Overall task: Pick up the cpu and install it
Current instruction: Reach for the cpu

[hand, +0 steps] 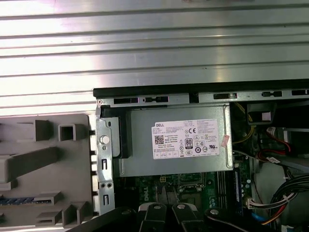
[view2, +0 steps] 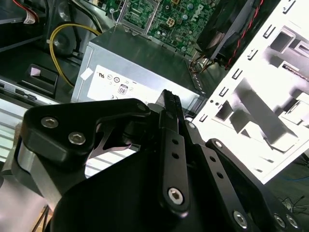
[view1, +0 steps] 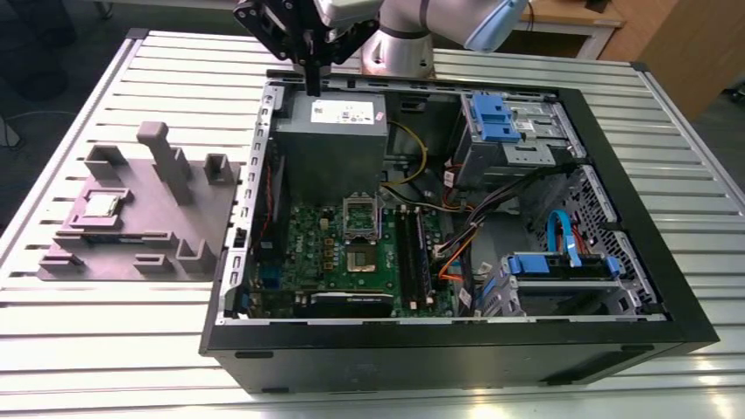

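One step is in hand: the pick-up, not yet begun. Your gripper [view1: 312, 85] hangs empty, fingers together, above the power supply [view1: 331, 131] at the far side of the computer case [view1: 466, 345]. The cpu [view1: 103, 205] lies in a recess of the grey fixture [view1: 174, 236] on the bench [view1: 117, 349], at the exterior view's left, well apart from the gripper. Grasping it calls for parted fingers above it. The motherboard socket [view1: 362, 259] inside the case looks vacant.

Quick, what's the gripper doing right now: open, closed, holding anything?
Gripper: closed, holding nothing, near the power supply; the cpu lies on the grey fixture.
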Available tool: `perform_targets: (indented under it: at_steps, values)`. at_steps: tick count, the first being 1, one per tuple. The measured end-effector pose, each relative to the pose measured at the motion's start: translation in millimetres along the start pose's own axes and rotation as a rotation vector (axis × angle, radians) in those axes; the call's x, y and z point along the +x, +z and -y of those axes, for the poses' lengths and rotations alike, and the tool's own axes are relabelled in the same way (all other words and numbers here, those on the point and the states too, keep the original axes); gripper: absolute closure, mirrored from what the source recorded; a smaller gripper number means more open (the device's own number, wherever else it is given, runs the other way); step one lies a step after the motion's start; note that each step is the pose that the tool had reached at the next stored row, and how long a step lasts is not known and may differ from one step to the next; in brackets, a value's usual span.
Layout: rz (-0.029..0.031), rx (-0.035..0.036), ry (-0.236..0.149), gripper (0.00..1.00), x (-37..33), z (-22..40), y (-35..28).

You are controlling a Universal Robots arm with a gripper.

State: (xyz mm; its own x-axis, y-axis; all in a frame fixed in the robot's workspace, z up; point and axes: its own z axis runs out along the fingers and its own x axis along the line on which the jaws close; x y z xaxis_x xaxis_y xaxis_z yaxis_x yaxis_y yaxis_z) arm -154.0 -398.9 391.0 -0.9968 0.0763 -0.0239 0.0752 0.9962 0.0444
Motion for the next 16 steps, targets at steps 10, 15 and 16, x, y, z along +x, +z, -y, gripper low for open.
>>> perform_targets:
  at_steps: [10, 15, 16]
  values:
    - [0.0, 0.0, 0.0, 0.9, 2.7, 0.2, 0.3]
    - [0.0001, -0.0001, 0.0, 0.9, 3.6, 0.3, 0.4]
    - [0.0, 0.0, 0.0, 0.9, 3.8, 0.3, 0.4]
